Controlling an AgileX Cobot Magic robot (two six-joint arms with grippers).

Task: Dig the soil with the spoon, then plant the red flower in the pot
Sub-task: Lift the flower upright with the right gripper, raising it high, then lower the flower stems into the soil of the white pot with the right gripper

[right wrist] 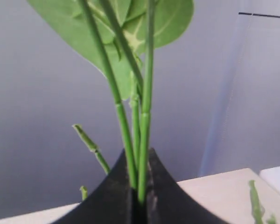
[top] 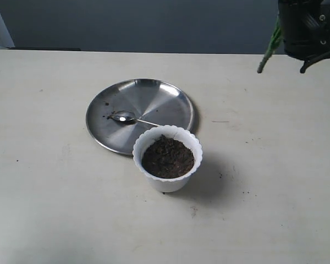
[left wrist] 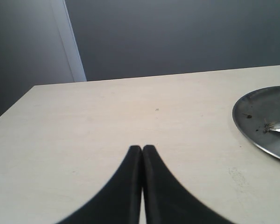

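We see a white pot (top: 168, 158) with a wavy rim standing near the middle of the pale table (top: 44, 209), filled with dark soil (top: 168, 157). Just behind it and to the left lies a round steel plate (top: 165, 102), whose near edge is hidden behind the pot's rim. The spoon (top: 126, 117) rests on the plate, bowl to the left and thin handle pointing right toward the pot, with a few crumbs of earth beside it.

Our right gripper (right wrist: 140, 198) is up at the far right corner of the scene, well apart from the pot. Its jaws are clamped on the green stems of the flower (right wrist: 130, 60); a broad green leaf spreads beyond them, and we cannot see the red blooms from here. In the overall view only a bit of green stem pokes out beside the arm.

Our left gripper (left wrist: 142, 151) hovers over bare table to the left of the plate, its jaws pressed together with nothing between them.
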